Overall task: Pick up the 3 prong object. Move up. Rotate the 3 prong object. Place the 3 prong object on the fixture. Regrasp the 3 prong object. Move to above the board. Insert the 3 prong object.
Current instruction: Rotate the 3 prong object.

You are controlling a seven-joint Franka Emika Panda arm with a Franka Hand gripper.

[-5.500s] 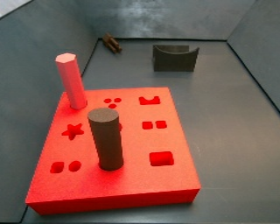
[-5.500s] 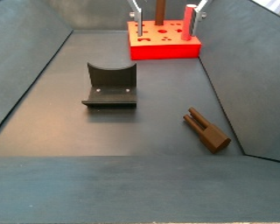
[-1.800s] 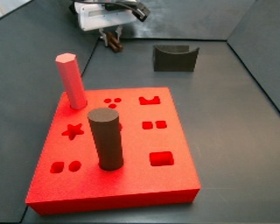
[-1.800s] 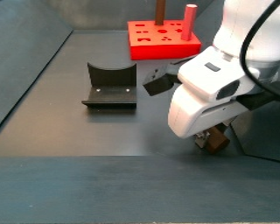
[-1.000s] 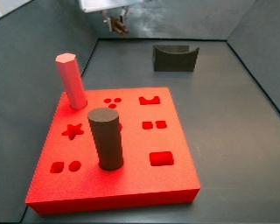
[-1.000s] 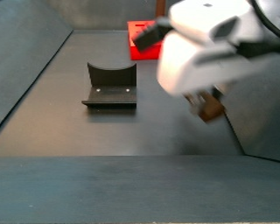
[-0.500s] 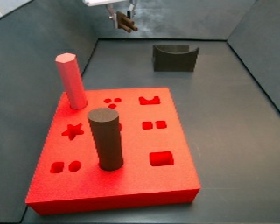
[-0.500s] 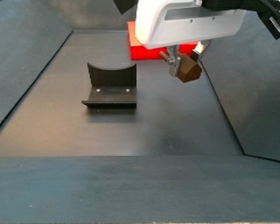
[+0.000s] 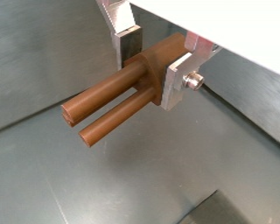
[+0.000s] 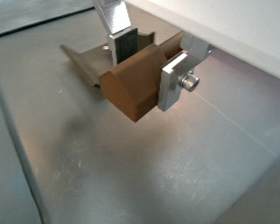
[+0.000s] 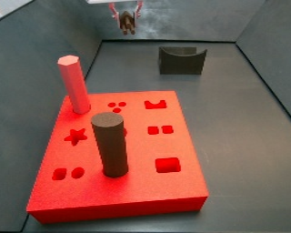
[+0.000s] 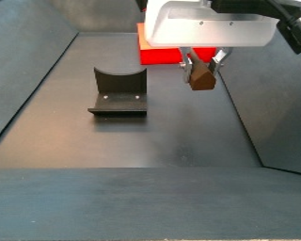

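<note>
Grey metal floor and sloped grey walls enclose the whole work area, dull and faintly scratched in both wrist views. Closest to the cameras, the gripper [image 9: 152, 63] is clamped on the 3 prong object [image 9: 122, 99], its flat silver fingers [image 9: 177, 80] pressing the brown piece from both sides. In a wrist view the rounded prongs reach out side by side past the plates; in another wrist view the gripper [image 10: 149, 59] holds the same piece seen end-on, a blunt brown block [image 10: 133, 85] between the plates, with a screw head showing on one finger.

In a side view the gripper [image 12: 201, 68] hangs in the air under its white housing, well clear of the floor, and the 3 prong object [image 12: 201, 77] juts down from between the fingers. Below and off to one side of the gripper sits the fixture [image 12: 118, 91], a dark grey notched block on its base plate, well apart from the held piece. Behind the gripper, mostly hidden by the white housing, lies the board [image 12: 156, 56], bright red.

In a side view from across the work area the gripper [image 11: 126, 15] is small at the far end with the brown piece [image 11: 127, 25] in it, the fixture [image 11: 181, 59] off to its side, and the board [image 11: 126, 157] farthest from it, carrying a pink hexagonal peg [image 11: 74, 85] and a tall dark cylinder [image 11: 110, 145].
</note>
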